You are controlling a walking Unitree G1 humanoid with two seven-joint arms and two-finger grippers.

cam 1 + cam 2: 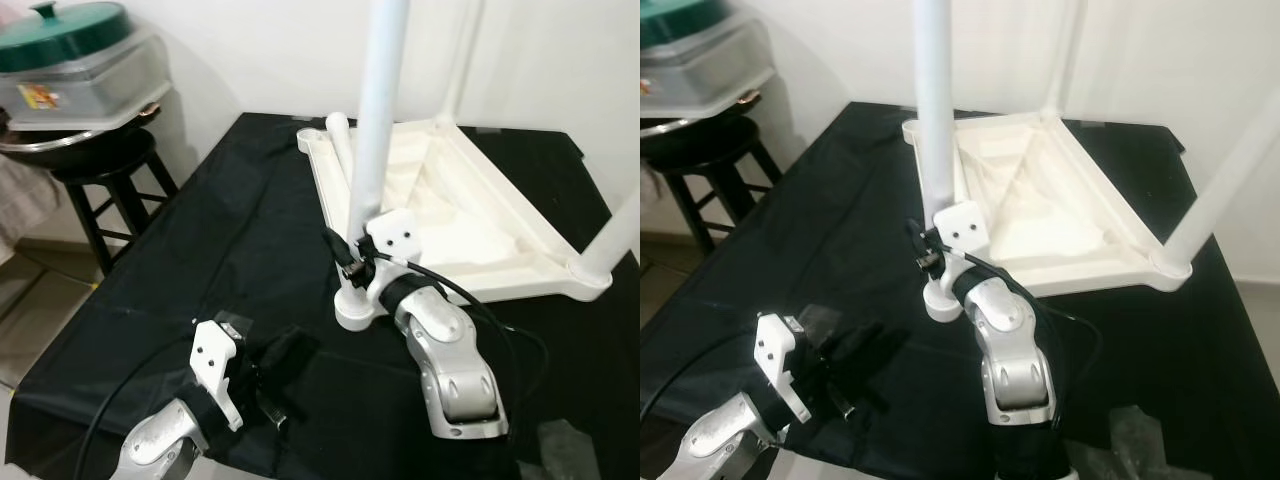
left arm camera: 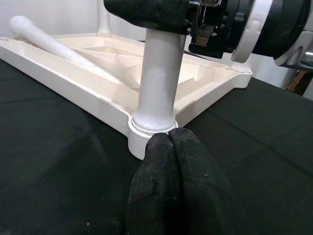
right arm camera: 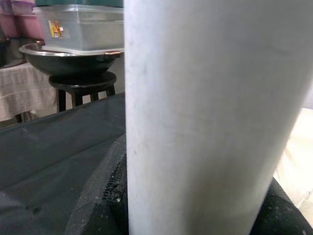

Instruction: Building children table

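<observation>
Gripping the near table leg (image 1: 378, 110) low on its shaft, the right hand (image 1: 352, 258) is holding it upright, with its black fingers (image 3: 100, 196) wrapping around the white tube just above the corner socket (image 1: 356, 306) where the leg is seated. That socket belongs to the upturned white tabletop (image 1: 520, 235), which is lying underside up on the black-covered desk (image 1: 200, 240), stretching away beyond the right hand. Two more legs are standing in its corners, one (image 1: 614, 238) off to the right hand's outer side and one (image 1: 462, 62) at the far corner. A loose leg (image 1: 341, 145) is lying across the tabletop's far left rim, beyond the gripped leg. The left hand (image 2: 171, 147) is resting low over the cloth just in front of the socket, its two fingertips (image 2: 156, 166) pressing together with nothing between them. Beyond the left hand, off the desk, a black stool (image 1: 105, 180) is carrying a dark pan (image 1: 75, 140) and a lidded container (image 1: 80, 70).
</observation>
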